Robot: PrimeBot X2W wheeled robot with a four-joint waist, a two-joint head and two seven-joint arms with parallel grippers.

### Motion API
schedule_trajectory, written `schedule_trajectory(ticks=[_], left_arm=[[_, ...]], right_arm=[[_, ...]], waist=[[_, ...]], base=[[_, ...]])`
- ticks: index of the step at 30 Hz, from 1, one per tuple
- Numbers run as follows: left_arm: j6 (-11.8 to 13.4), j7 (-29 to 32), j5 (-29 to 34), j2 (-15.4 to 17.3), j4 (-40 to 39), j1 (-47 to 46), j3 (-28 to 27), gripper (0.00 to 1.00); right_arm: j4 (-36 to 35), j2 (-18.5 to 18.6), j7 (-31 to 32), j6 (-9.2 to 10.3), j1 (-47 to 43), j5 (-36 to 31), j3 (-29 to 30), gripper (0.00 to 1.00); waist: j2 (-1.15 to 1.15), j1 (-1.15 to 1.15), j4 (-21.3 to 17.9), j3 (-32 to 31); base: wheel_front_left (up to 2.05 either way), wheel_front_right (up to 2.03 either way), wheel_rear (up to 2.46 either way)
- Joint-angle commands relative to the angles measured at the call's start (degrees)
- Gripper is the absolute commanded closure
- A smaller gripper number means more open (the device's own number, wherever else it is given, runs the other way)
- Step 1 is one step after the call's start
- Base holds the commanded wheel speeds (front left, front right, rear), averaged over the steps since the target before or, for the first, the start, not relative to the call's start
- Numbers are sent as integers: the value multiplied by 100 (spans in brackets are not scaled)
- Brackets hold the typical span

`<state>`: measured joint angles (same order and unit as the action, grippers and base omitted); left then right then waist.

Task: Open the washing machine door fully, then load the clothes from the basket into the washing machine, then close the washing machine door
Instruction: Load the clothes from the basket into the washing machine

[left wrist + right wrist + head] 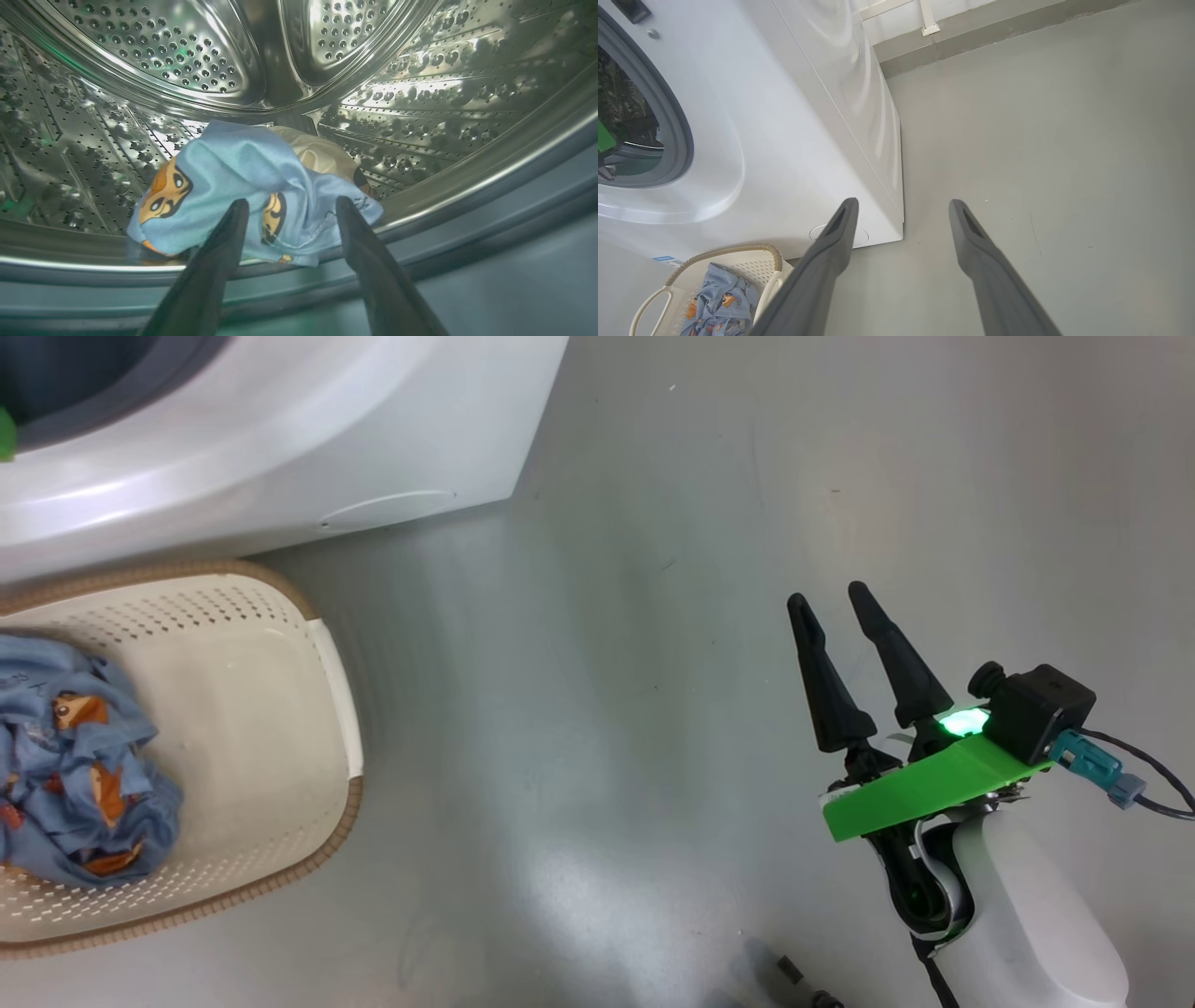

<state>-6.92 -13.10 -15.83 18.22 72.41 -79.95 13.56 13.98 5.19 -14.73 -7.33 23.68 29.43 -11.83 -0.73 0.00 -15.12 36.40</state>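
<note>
L gripper is spread, empty, clothes just past its tips on drum lip, so I'd nudge them deeper, w/o snagging, before pulling straight back; R gripper also spread.

Basket perhaps half off-frame.

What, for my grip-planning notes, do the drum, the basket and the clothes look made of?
Drum: polished steel, judging by mirror glints and punched holes. Basket: matte cream plastic with regular moulded perforations; its brown rim looks woven, perhaps moulded too. Clothes: thin soft printed fabric, creased and slumped; fibre unclear.
</note>
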Motion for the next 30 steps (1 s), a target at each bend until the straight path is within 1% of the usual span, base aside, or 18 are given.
schedule_trajectory(ticks=[1,8,11,17,23,27,30], left_arm=[[-26,-62,-65,221,-79,-96,-53,0],[-47,-181,-367,49,-228,222,-202,0],[-51,-186,-531,-15,-677,508,-392,0],[-54,-188,-629,-151,-1721,1467,-830,0],[-55,-189,-431,-346,-2685,2583,-1254,0],[-56,-189,-332,-543,-3217,3276,-1573,0],[-56,-189,-245,-695,-3543,3757,-1693,0]], right_arm=[[-98,10,-27,-16,-83,62,-81,0],[-88,100,-27,-16,-131,43,-33,0],[-81,148,-27,-16,-156,30,5,0],[-41,277,-27,-16,-223,16,74,0],[10,427,-27,-16,-328,7,128,0],[41,533,-27,-16,-449,4,158,0],[81,606,-27,-16,-561,12,186,0]], waist=[[0,0,27,-29],[0,0,168,-174],[0,0,248,-246],[0,0,402,-485],[0,0,555,-795],[0,0,671,-1036],[0,0,763,-1234]], base=[[0,0,0],[0,0,0],[0,0,0],[0,0,0],[0,0,0],[0,0,0],[0,0,0]])
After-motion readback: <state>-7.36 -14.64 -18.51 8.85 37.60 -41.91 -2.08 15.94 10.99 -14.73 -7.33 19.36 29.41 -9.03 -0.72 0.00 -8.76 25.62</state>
